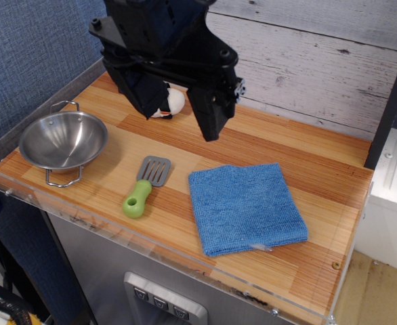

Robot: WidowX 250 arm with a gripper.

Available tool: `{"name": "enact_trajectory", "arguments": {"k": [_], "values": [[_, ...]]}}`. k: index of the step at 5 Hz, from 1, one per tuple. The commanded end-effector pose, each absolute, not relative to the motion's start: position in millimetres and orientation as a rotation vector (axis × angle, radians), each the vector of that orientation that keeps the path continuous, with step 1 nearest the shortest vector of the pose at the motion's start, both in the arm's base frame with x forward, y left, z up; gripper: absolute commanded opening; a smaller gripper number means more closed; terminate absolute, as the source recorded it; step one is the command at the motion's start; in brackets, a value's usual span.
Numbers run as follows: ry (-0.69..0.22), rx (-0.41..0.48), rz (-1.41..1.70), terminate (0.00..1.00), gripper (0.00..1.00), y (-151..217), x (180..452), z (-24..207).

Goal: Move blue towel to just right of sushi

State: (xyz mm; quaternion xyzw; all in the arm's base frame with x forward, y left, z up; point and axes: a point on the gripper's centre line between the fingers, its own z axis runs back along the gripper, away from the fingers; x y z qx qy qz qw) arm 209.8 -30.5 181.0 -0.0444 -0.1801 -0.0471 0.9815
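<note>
The blue towel (246, 206) lies flat and folded on the wooden table top at the front right, with a small white tag at its front edge. The sushi (171, 103), a white rice ball with a dark band, sits at the back middle and is partly hidden behind my gripper. My black gripper (179, 125) hangs over the back of the table in front of the sushi. Its two fingers (211, 118) stand apart with nothing between them. It is well up and left of the towel and not touching it.
A steel bowl (63, 139) with wire handles stands at the left. A small spatula (146, 184) with a green handle and grey blade lies between bowl and towel. A grey plank wall (307, 61) runs along the back. The table top (320, 162) ends at the right and front edges.
</note>
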Motion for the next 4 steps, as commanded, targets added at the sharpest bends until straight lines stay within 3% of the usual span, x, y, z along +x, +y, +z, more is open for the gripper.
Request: {"name": "enact_trajectory", "arguments": {"k": [1,2,4], "values": [[-0.362,-0.089,-0.095,0.00,1.00,-30.5,209.8,181.0],[-0.333,-0.127,0.013,0.00,1.00,-14.8,245.5,170.9],[-0.292,-0.147,0.015,0.00,1.00,-23.4,278.0,133.1]]}}
